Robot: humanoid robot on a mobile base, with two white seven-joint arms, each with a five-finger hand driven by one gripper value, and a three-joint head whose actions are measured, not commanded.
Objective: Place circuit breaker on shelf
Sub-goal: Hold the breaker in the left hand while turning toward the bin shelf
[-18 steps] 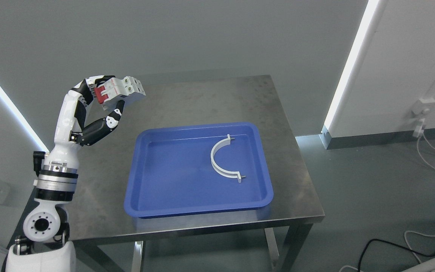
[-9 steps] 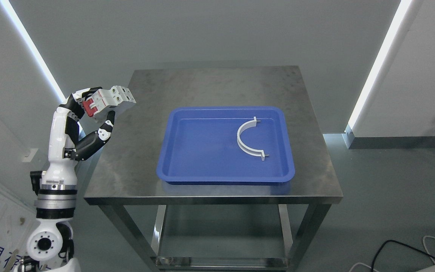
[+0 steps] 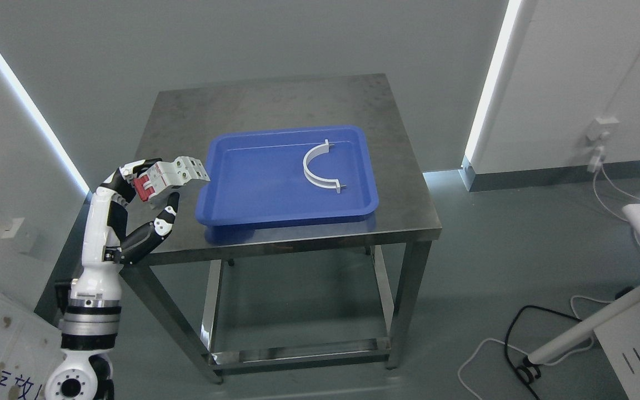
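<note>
Fingers [image 3: 125,176] of the left hand [image 3: 148,191] are curled shut round the circuit breaker [image 3: 171,176], thumb [image 3: 161,222] rising from below toward its underside, upper fingers hooked over the near-left end where the red toggle block sits. The breaker is held in the air off the near-left corner of the steel table [image 3: 275,100], tipped so the white body pokes out to the right and far side, clear of the fingers. Looks like a rigid moulded plastic block, fairly dense for its bulk, smooth hard faces, so likely a bit slippery in a pinch grip; not fragile, though the red switch levers could flip if squeezed. Best hold is across the flat side faces, mid-body, which is roughly what the hand has, only biased to one end, so the free end may want to sag. Whether the thumb pad actually touches the casing is hard to tell at this size. Farther right, the blue tray [image 3: 225,214] sits on the table, close to the hand, with a white curved bracket [image 3: 313,173] lying in its far-right part. No shelf shows in this view, so placement is not yet begun, by my read. Right arm is out of view.
</note>
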